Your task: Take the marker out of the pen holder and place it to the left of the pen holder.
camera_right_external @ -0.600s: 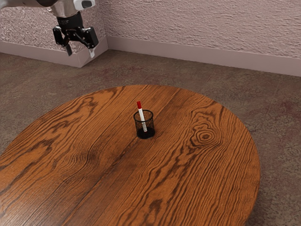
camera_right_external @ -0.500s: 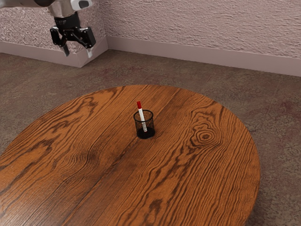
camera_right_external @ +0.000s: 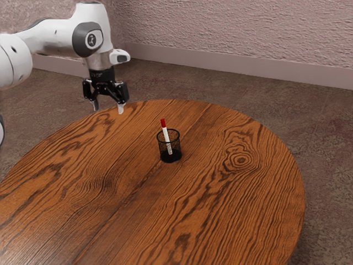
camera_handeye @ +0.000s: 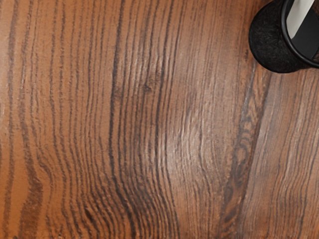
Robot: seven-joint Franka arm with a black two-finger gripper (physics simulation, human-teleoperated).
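My gripper [camera_right_external: 108, 109] hangs in the air toward the exterior view's left, its two fingers apart and nothing between them. Farther to the exterior view's right and lower, the black mesh pen holder [camera_right_external: 170, 157] stands upright on the table. The white marker [camera_right_external: 166, 134] with a red cap leans inside it, the cap end sticking out above the rim. In the wrist view part of the pen holder [camera_handeye: 275, 42] shows at a corner, with a piece of the white marker [camera_handeye: 298, 17] in its mouth.
The round wooden table [camera_right_external: 220, 210] has a dark-grained top, and its curved far edge runs near my hand in the exterior view. A pinkish textured wall [camera_right_external: 237, 38] rises beyond the floor.
My arm has come farther into the exterior view; the hand is lower and more to that view's right, closer to the pen holder. Marker and pen holder have stayed where they were.
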